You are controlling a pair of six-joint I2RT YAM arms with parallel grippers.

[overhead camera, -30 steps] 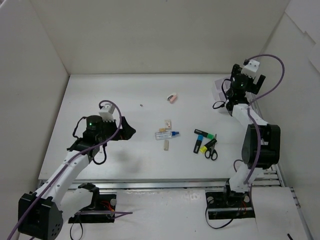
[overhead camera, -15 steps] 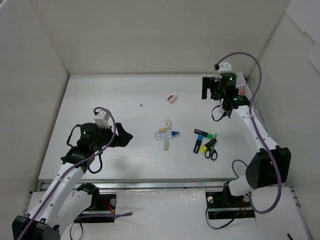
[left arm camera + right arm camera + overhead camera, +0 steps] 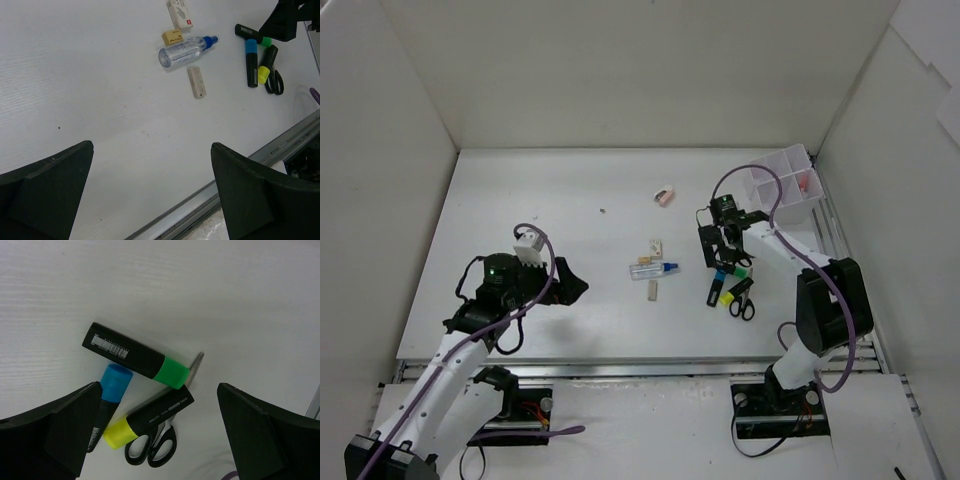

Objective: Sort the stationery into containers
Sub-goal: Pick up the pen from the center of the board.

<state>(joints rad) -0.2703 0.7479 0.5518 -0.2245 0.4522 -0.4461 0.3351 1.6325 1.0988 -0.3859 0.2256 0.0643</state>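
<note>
1. The green-capped marker, the blue-capped marker and the yellow-capped marker are seen bunched together on the bench, right of its centre. The yellow-capped one is laid across the black scissors.
2. A clear tube with a blue cap is seen lying flat near the bench's middle. A long beige eraser is on its near side, and a small tan eraser and a white eraser are on its far side.
3. A pink eraser is found alone, farther back.
4. The white organiser box is placed at the far right corner of the bench. Something pink-red is seen in one compartment, but it cannot be identified.
5. The right fingers are held wide apart above the marker bunch, with nothing gripped.
6. The left fingers are likewise spread, empty, over bare bench well to the left of the tube.
</note>
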